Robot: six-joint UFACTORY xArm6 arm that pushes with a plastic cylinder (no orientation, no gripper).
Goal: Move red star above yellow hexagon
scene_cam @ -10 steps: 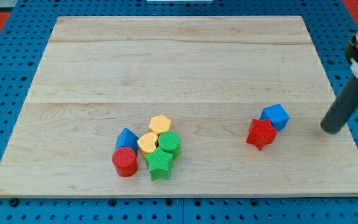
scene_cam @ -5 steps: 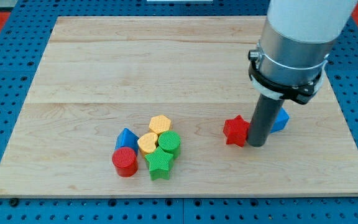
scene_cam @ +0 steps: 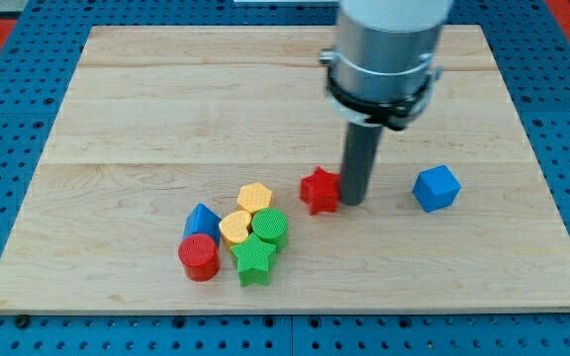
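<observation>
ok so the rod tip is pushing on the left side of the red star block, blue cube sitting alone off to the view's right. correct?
Not quite. In the camera view my tip is against the right side of the red star block, not its left. The blue cube does sit alone to the view's right.

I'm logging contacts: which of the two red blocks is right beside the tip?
The red star, alone mid-board, sits just on the view's left of my tip. The other red block, the red cylinder, sits far off in the cluster at the view's lower left.

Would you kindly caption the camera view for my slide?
My tip pressing the red star's right side, yellow hexagon further left.
</observation>
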